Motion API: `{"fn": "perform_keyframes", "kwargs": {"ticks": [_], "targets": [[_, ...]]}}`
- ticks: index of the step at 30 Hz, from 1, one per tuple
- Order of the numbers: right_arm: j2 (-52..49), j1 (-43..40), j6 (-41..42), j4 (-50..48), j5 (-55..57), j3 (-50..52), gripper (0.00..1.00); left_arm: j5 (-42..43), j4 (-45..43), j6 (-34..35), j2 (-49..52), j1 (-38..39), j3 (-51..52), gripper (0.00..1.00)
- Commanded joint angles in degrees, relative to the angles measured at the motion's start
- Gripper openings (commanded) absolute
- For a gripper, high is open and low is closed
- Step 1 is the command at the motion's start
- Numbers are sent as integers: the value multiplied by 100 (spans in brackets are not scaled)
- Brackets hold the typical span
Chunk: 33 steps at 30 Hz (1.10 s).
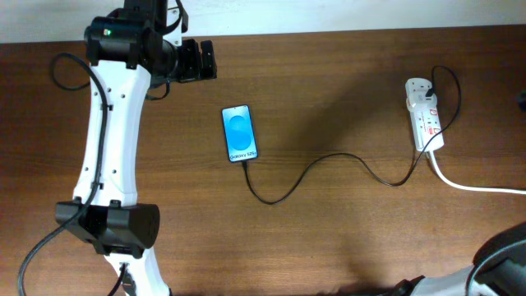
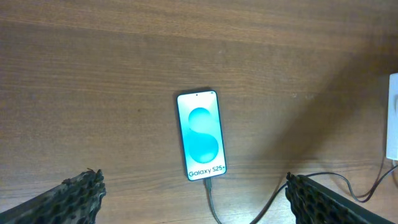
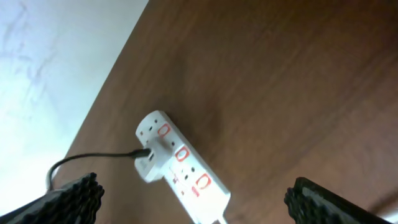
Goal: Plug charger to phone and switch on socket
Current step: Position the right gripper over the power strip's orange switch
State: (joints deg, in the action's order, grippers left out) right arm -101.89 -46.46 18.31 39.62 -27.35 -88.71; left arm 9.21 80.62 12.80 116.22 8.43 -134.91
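Sitting plugged in the socket (image 1: 426, 115), the charger (image 1: 339, 154) reaches the phone (image 1: 239, 133).

Phone (image 1: 239, 133) flat, blue screen lit — black charger (image 1: 329, 158) joins its lower end, runs to white socket (image 1: 424, 119).

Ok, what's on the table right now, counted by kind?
Phone: 1
Charger cable: 1
Power strip: 1
Total: 3
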Motion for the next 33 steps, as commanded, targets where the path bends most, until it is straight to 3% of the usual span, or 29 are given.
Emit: {"fn": "perform_keyframes", "kwargs": {"ticks": [1,5,28,33], "targets": [[-249,433,-334,-203,254,-87,99,44,7,-52,-129,-24,-57,99],[-503,907,-463,-358,1331,-87,99,44,7,-52,-129,-24,-57,99],[-1563,1193,-754,-334,1287,-66,99,42,7,-52,-129,-24,-57,99],[-1593,1497,-844,-350,1908,-55,99,42,7,-50,-129,-24,-57,99]]}}
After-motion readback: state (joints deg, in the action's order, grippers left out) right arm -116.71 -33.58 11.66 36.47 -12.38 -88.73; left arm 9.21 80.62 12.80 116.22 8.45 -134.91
